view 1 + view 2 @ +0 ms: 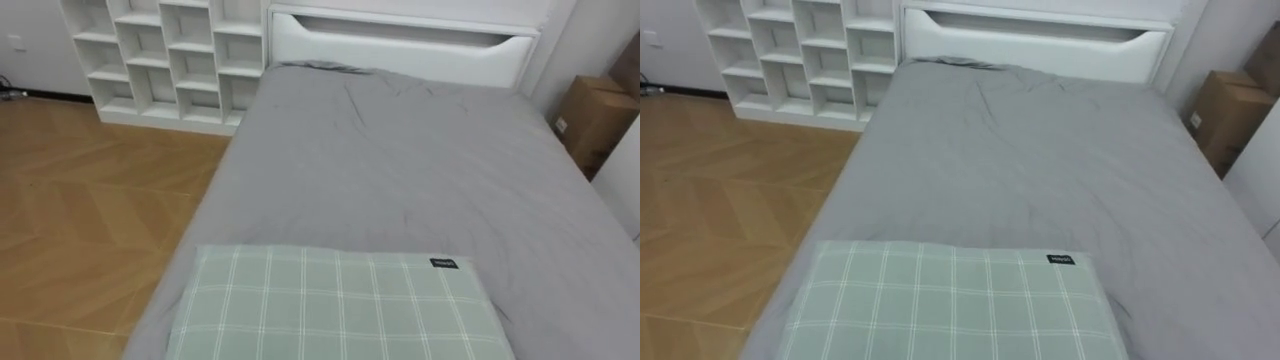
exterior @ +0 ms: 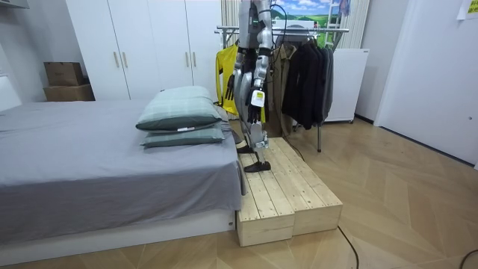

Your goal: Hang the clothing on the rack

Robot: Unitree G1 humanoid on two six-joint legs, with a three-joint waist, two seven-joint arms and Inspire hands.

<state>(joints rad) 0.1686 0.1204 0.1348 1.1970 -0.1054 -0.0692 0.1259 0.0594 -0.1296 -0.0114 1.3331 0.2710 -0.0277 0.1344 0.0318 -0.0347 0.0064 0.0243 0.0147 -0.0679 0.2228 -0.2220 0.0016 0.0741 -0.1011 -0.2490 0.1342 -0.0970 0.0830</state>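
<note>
Search step, I'd say: no loose garment on bed (image 1: 400, 180). Left hand (image 2: 255, 109) and right hand (image 2: 231, 91) hang beside bed, both open. Clothes rack (image 2: 299, 31) behind; next probably turn, locate garment.

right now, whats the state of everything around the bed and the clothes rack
grey sheet: spread flat on the bed, lightly creased
plaid pillows: stacked two high at the bed's end by the robot
wardrobe doors: shut
cube shelf: open-fronted, compartments look empty
dark clothes: hanging on the rack
yellow garment: hanging at the rack's end, partly behind the robot
cardboard box: flaps look shut
</note>
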